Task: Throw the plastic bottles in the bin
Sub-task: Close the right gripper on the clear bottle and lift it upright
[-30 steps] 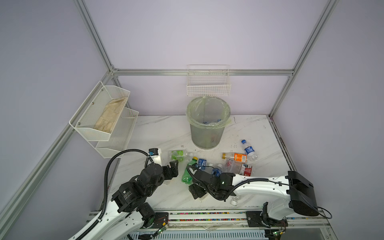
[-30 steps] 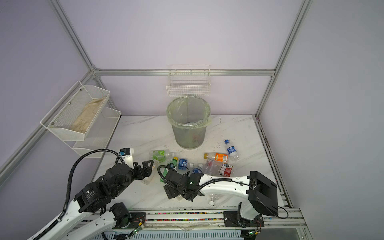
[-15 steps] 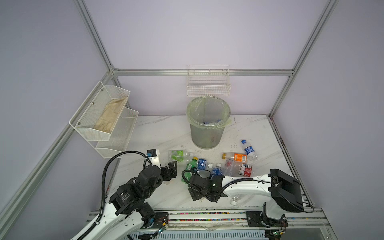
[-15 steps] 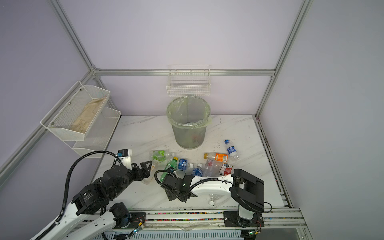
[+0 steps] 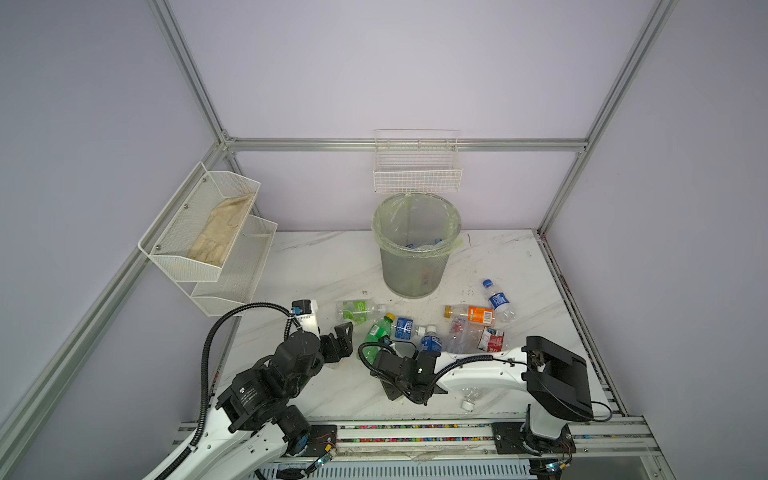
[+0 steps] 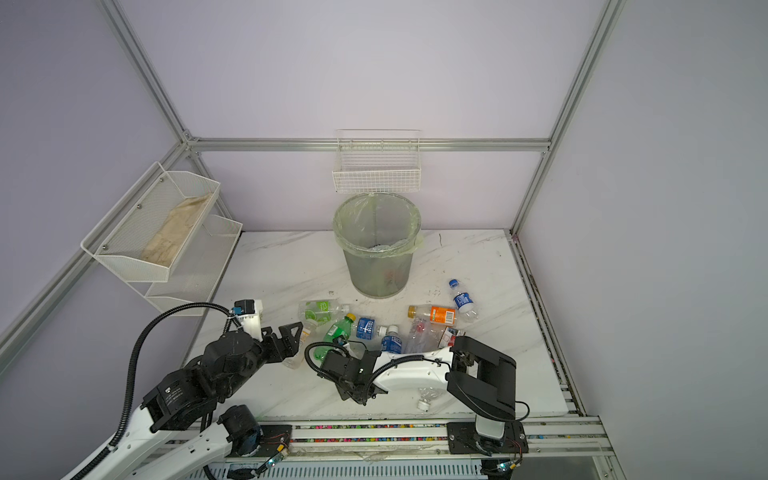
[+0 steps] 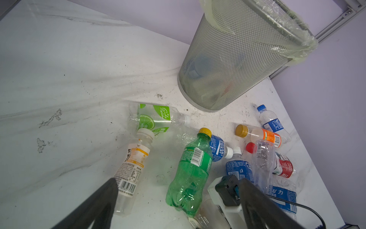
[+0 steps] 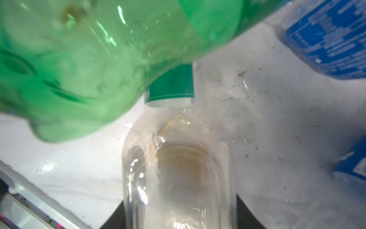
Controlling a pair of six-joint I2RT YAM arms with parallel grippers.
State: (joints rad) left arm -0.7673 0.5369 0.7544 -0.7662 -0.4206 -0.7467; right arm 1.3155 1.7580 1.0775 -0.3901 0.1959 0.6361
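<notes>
A: Where are the plastic bottles just now?

B: Most lie in a loose heap on the white marble tabletop, in front of the bin, which stands upright near the back wall, a pale green bag folded over its rim. A few more show inside it in a top view.

A: Which can you tell apart?

B: A green bottle with a yellow cap lies on its side at the left of the heap, and a lime-label bottle lies beyond its cap, nearer the bin. To the right are two blue-label bottles, an orange-label bottle, a crushed red-label bottle, and a blue-capped bottle a little apart.

A: And the left fingers?

B: Spread wide, holding nothing, high above the tabletop just left of the green bottle. In the left wrist view a white-capped bottle shows beside one of them, but lies well below it.

A: The right fingers?

B: Down at the tabletop, just in front of the green bottle's base. In the right wrist view a clear bottle with a teal label fills the gap between them, a dark finger against each side, so they have hold of it. Its far end is hidden behind the green bottle.
</notes>
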